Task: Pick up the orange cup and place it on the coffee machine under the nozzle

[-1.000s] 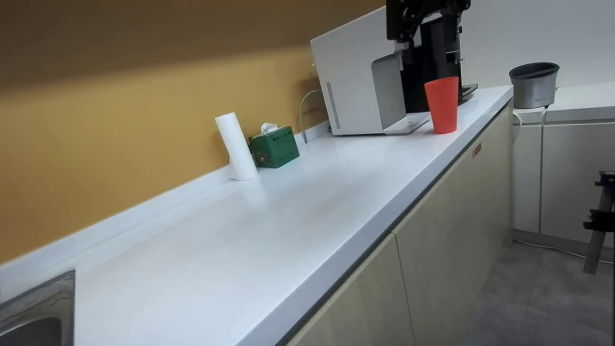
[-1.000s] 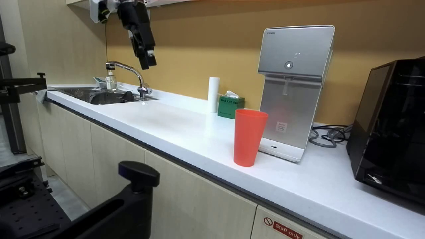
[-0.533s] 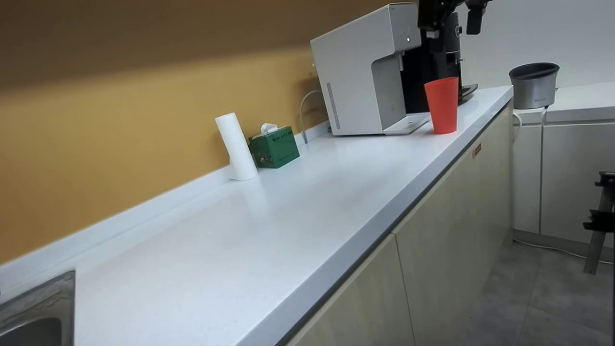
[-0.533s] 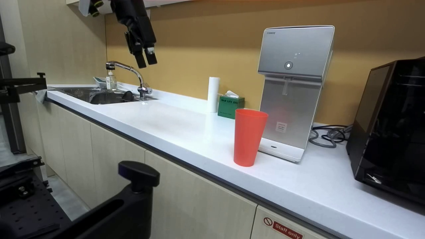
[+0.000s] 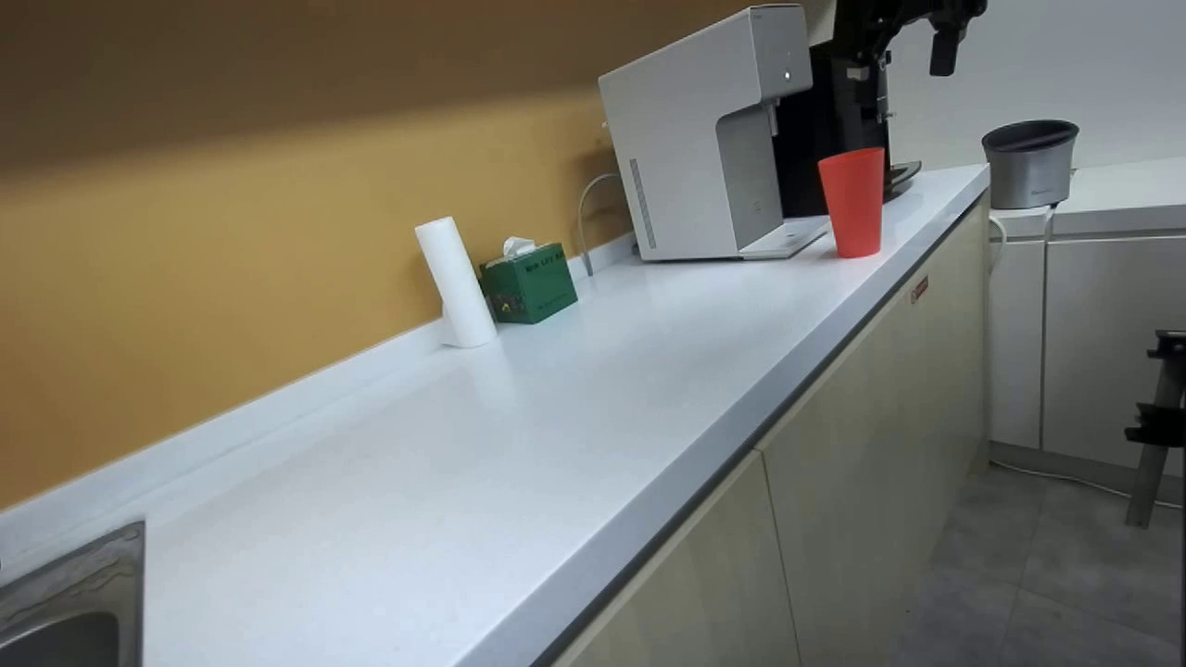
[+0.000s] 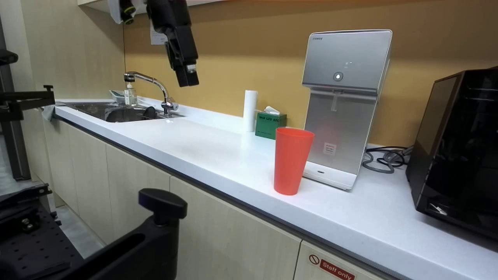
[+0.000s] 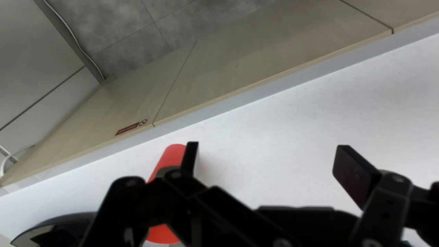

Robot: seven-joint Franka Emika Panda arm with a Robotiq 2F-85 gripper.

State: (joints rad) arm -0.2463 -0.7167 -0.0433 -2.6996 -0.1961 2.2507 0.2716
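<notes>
The orange cup (image 5: 857,204), a red-orange tapered tumbler, stands upright on the white counter near its front edge. It also shows in an exterior view (image 6: 291,163). The water dispenser (image 5: 704,148), a boxy appliance with white sides, stands just behind the cup; its silver-grey front (image 6: 342,128) has a nozzle (image 6: 335,100) above a white tray. My gripper (image 5: 901,67) is above counter height, up and left of the cup in an exterior view (image 6: 188,79). In the wrist view the fingers (image 7: 268,151) are wide apart with nothing between them; the cup (image 7: 171,157) lies outside the left finger, partly hidden by it.
A green tissue box (image 6: 269,125) and white paper roll (image 6: 250,111) stand at the wall. A black appliance (image 6: 459,151) with cables stands right of the dispenser. A sink (image 6: 116,112) with a tap is at the far end. A grey metal pot (image 5: 1030,167) stands on another counter.
My gripper has moved rightward in both exterior views, and its fingers have turned relative to the cameras. The cup and the dispenser have not moved.
</notes>
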